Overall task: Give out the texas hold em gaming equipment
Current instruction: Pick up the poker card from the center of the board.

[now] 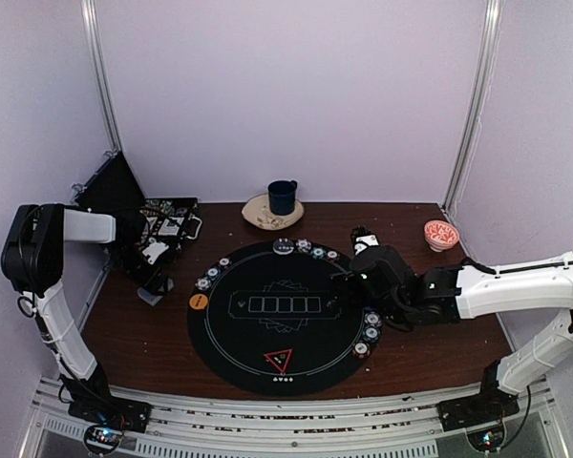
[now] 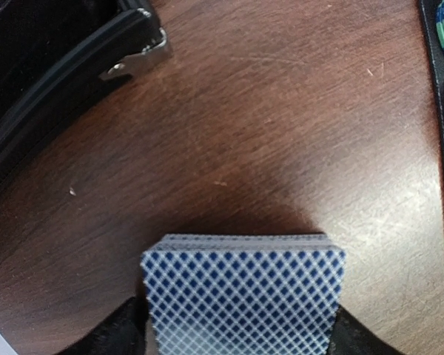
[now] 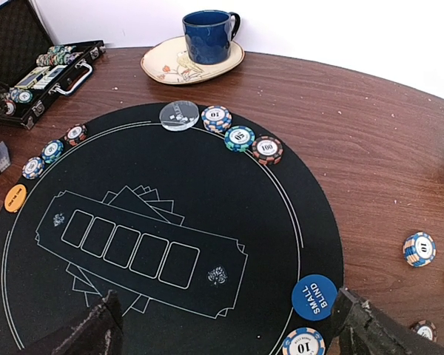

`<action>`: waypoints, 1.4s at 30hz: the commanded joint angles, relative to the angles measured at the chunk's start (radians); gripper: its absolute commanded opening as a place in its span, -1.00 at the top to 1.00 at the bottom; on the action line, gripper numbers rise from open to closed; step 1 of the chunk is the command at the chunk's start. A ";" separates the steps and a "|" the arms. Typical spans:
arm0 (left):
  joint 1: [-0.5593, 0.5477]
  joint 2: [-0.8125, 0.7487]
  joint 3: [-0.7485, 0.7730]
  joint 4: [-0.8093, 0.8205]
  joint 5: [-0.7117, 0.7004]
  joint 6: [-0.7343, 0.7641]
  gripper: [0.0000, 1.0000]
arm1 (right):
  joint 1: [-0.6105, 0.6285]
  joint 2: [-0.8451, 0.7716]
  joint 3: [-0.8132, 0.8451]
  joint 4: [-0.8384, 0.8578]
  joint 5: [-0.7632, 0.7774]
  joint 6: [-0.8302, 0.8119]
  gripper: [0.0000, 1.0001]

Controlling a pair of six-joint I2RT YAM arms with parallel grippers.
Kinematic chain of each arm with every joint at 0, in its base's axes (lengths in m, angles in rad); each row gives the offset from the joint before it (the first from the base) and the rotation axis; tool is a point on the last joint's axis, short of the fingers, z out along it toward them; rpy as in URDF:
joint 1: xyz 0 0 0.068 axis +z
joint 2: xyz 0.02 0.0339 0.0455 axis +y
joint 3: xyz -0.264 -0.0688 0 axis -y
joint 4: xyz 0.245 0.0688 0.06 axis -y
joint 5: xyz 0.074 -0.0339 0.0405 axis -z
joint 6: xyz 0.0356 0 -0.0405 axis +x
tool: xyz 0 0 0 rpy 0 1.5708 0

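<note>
My left gripper (image 2: 240, 329) is shut on a deck of blue-diamond-backed playing cards (image 2: 243, 288), held low over the wood left of the round black mat (image 1: 267, 367); it is beside the case in the top view (image 1: 156, 286). My right gripper (image 3: 229, 329) is open and empty above the mat's right side (image 1: 349, 277). A blue "small blind" disc (image 3: 314, 296) and a striped chip (image 3: 303, 345) lie near its right finger (image 3: 364, 325). Chips (image 3: 240, 137) and a clear white disc (image 3: 179, 115) line the far rim. The orange disc (image 1: 199, 301) and the red-edged triangle marker (image 1: 278, 361) lie on the mat.
An open black case (image 1: 158, 229) with more chips stands at the back left. A dark blue mug (image 1: 283, 197) on a plate sits behind the mat. A red-patterned bowl (image 1: 440, 234) is at the back right. Loose chips (image 3: 419, 248) lie on the wood right of the mat.
</note>
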 commanded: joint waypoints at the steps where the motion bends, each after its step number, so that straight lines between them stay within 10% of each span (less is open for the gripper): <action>1: -0.003 0.044 -0.039 -0.094 0.031 -0.009 -0.48 | 0.008 -0.022 -0.006 -0.001 0.027 -0.002 -1.00; 20: -0.010 0.001 -0.040 -0.072 0.039 0.012 0.11 | 0.008 0.039 0.012 0.043 -0.037 -0.017 -1.00; 42: -0.026 -0.028 -0.048 -0.066 0.032 0.029 -0.13 | 0.008 0.062 0.019 0.037 -0.023 -0.027 -1.00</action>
